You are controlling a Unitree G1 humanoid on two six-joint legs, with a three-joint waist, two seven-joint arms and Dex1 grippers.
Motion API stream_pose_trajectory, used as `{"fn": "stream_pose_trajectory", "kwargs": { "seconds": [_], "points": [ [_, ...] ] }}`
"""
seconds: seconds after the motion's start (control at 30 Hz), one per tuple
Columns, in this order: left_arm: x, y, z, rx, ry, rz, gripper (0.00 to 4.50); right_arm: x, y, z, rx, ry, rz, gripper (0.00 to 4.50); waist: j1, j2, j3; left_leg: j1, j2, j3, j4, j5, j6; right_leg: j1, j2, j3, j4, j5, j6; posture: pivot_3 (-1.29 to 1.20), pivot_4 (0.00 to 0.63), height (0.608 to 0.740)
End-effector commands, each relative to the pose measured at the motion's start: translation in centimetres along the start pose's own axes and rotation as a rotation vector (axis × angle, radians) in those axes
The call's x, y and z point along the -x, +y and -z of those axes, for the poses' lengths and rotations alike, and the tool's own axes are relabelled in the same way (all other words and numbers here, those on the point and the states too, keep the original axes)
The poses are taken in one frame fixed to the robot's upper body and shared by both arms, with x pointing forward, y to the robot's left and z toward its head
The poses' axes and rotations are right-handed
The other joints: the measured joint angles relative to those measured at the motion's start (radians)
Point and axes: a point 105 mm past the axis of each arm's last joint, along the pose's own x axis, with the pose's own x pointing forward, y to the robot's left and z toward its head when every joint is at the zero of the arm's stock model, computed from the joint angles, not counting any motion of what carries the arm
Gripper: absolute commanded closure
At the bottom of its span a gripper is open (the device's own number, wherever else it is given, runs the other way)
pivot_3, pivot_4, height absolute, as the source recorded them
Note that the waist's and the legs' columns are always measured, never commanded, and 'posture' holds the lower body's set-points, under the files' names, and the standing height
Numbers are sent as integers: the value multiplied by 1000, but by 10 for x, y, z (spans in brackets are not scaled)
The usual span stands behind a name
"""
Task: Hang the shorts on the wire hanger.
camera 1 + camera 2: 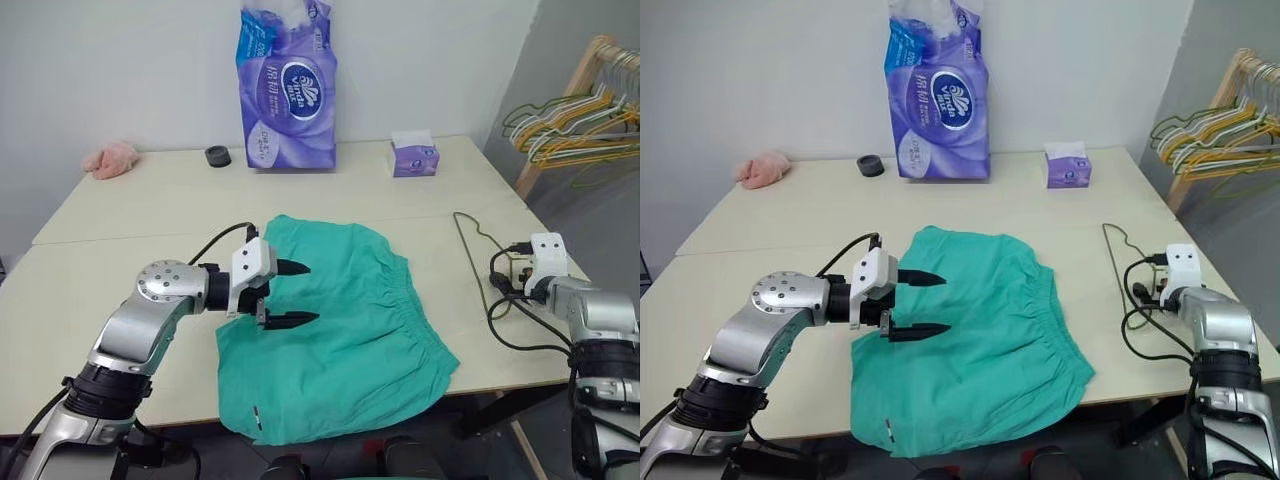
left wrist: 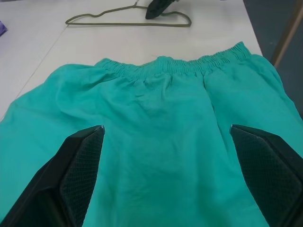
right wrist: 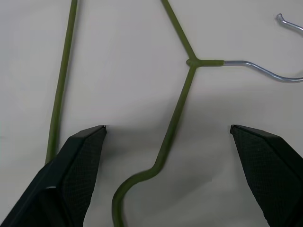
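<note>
- Nearest the robot, the shorts [image 1: 335, 325] lie flat on the table [image 1: 120, 215], one hem at the near edge, the gathered waistband facing the robot's right.
- Left gripper [image 1: 290, 293] hovers over the shorts' left part, fingers spread wide, nothing between them; it points across the cloth toward the waistband.
- Right gripper [image 3: 168, 142] sits low over the table's right edge, fingers spread wide and empty.
- Between those fingers lies the wire hanger [image 3: 177, 111], flat on the table, just beyond the fingertips; whether they touch it cannot be told.
- Its long axis runs away from the robot along the right edge, just beside the waistband and apart from it.
- Judgement: the right arm is plainly the nearer to the hanger; a shoulder wire is lined up for closing.
- Farther back stand a tissue pack [image 1: 288, 85] and small box [image 1: 414, 157].
</note>
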Motion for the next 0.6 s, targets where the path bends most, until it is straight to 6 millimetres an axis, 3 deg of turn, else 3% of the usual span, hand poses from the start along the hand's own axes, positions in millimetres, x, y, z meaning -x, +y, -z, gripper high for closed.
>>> {"fn": "stream_pose_trajectory", "kwargs": {
  "seconds": [0.03,0.2,0.43,0.6],
  "points": [
    [1,2,-7,-40,-16,-5,0,-7,-3,22,-27,113,-28,399,-1,-2,-2,0,0,0,0,0,0,0,0,0,0,0,0,-154,23,740],
    [3,3,-5,-38,-15,-22,0,-14,-9,41,-36,197,-5,1944,0,-10,-10,0,0,-3,0,0,0,2,0,-2,-1,0,0,-143,21,740],
    [6,8,-2,-34,-12,-71,0,-18,-8,35,-4,142,38,4333,6,-17,-20,1,1,-3,0,0,0,4,1,-3,-3,0,0,-140,20,740],
    [12,34,3,-26,-2,-218,0,-12,-3,8,18,25,14,4449,10,-17,-22,3,1,-4,0,0,0,7,1,-3,-4,0,0,-139,17,740]
  ]
}}
